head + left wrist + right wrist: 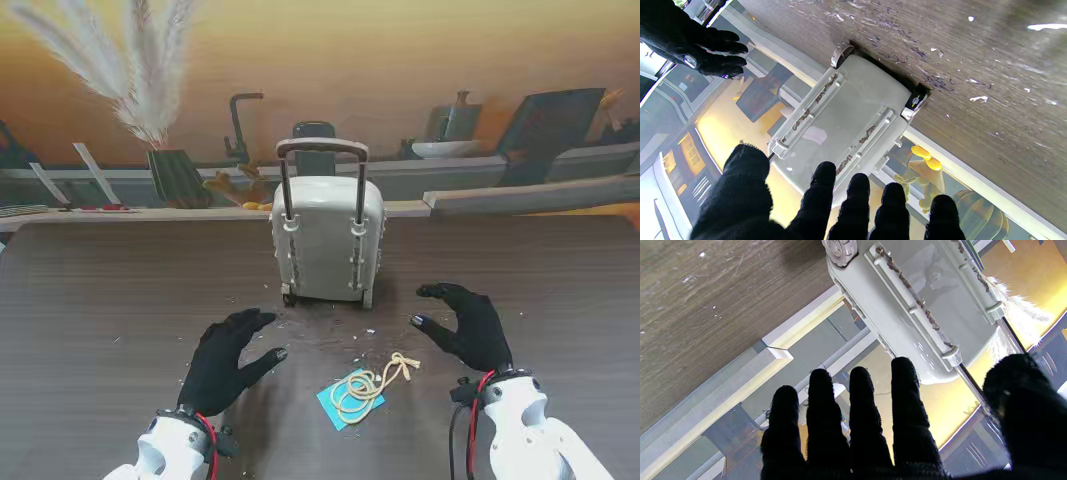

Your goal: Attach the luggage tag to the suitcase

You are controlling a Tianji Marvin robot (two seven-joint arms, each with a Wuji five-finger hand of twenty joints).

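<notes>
Above the dark wooden table [90,290], the left hand [228,358] in its black glove hovers at about eight o'clock from the table's middle, palm down, fingers spread apart and holding nothing; its fingertips [857,186] point toward the suitcase in the left wrist view.

The small grey suitcase [328,240] stands upright at twelve o'clock, at the far middle of the table, on its wheels [840,55], with its pull handle [322,150] drawn up. Both hands are apart from it.

At six o'clock from the suitcase, nearer to me and between the two hands, lies the blue luggage tag [345,405] flat on the table, with its pale looped cord [372,383] coiled over it and trailing toward one o'clock. Neither hand touches the tag.

The right hand [468,326] sits at about four o'clock from the suitcase, fingers apart and slightly curled, holding nothing; the right wrist view shows its fingers [903,400] side by side with the thumb set wide.

Small pale flecks [360,345] are scattered on the table in front of the suitcase.
</notes>
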